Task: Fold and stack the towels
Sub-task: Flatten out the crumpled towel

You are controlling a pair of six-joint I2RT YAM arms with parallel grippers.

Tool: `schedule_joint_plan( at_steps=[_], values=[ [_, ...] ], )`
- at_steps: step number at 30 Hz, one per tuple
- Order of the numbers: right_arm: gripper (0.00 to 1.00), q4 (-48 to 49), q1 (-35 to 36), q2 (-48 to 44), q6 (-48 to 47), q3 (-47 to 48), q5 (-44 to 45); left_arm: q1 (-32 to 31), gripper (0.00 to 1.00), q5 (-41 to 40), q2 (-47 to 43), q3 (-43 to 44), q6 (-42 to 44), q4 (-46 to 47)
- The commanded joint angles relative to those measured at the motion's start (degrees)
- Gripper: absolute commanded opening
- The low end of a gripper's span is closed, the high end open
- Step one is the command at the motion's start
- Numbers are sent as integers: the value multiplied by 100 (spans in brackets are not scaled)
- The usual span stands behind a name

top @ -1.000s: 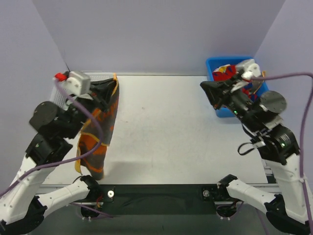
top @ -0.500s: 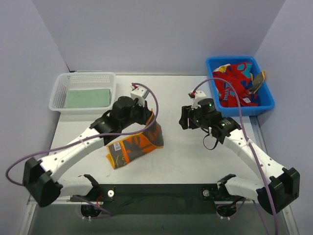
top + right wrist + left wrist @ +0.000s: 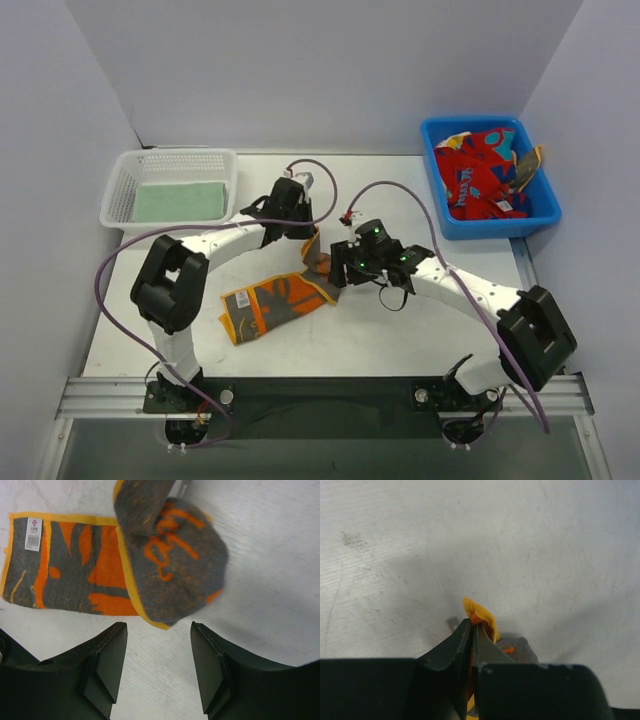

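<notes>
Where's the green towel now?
The green towel lies flat in the white basket, far-left table corner in the top view, left of the orange towel.

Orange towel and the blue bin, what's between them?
Top view: the right gripper, jaws open by the orange towel, and its purple cable; beyond them bare table up to the blue bin.

A white mesh basket (image 3: pixel 118 195) is sitting at the far left corner of the table (image 3: pixel 380 185), while a blue bin (image 3: pixel 487 227) is resting at its far right corner
</notes>
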Motion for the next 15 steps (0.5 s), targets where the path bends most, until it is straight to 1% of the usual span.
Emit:
schedule_joint_plan(
  at_steps=[1,4,5,6,10,11,12,15],
  values=[
    [54,418,363,501,-83,390,64,353,0,531,147,424,-369,107],
    [54,348,627,1028,-460,803,301,485,0,602,173,424,-352,20],
    [54,269,688,1160,-610,926,537,512,0,628,191,424,-273,-15],
    [54,25,854,1431,-768,1267,644,547,0,690,208,424,-246,-59],
    [55,-355,1295,2022,-1796,1901,1486,714,0,997,392,450,-106,-182],
    [55,-373,1365,2118,-2207,1973,1593,767,0,1067,497,468,-62,-200],
    [55,-382,1453,2311,-2359,2034,1794,784,0,1181,559,529,-27,-218],
    [54,-426,1524,2672,-2764,2272,1919,837,0,1357,788,687,35,-323]
  ],
)
